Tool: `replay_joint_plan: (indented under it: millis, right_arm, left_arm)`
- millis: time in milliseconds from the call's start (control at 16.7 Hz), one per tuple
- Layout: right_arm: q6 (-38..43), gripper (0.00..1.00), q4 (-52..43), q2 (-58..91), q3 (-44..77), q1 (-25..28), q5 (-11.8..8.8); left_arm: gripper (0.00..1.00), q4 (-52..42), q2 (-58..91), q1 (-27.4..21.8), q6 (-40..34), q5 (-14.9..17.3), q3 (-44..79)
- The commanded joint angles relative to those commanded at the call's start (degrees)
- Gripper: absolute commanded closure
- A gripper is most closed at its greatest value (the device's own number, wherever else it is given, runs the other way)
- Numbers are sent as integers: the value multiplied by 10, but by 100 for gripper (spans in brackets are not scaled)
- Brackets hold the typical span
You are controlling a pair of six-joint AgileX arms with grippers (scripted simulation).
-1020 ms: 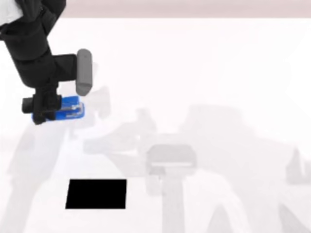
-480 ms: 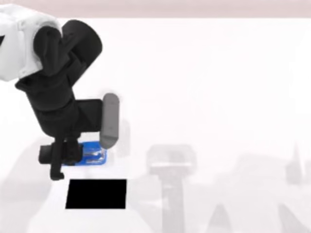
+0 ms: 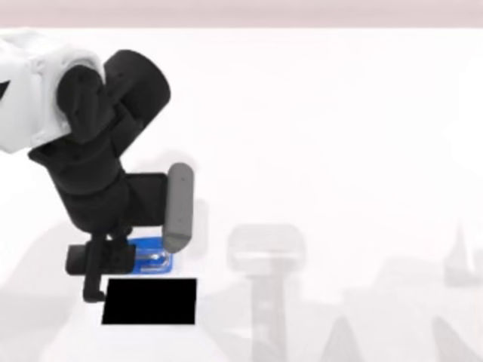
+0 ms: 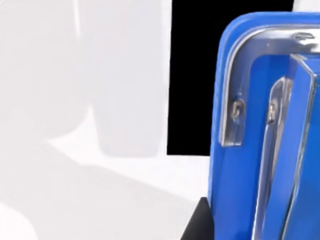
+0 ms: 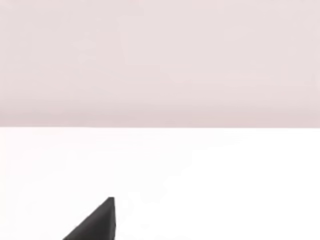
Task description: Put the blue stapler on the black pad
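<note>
My left gripper (image 3: 113, 262) is shut on the blue stapler (image 3: 155, 256), which sticks out to the right of the jaws with its silvery strip showing. In the top view it hangs just beyond the far edge of the black pad (image 3: 149, 302), over the pad's left half. The left wrist view shows the blue stapler (image 4: 265, 130) close up with the black pad (image 4: 200, 75) behind it. My right arm is out of the top view; only a dark tip of the right gripper (image 5: 95, 225) shows in its wrist view.
The white table (image 3: 339, 151) carries only faint grey shadows. A pinkish wall (image 3: 302, 11) runs along the far edge. The left arm's bulky black and white body (image 3: 83, 151) stands over the left side of the table.
The left arm has carried the stapler from the far left of the table towards the near side, ending just short of the pad's far edge. The pad has not moved.
</note>
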Motion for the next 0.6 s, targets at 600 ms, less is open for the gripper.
replay_joint_plan:
  millis: [600]
  right_arm:
    - [0, 0, 0, 0, 0, 0, 0]
  left_arm:
    - [100, 224, 86, -8, -5, 0, -134]
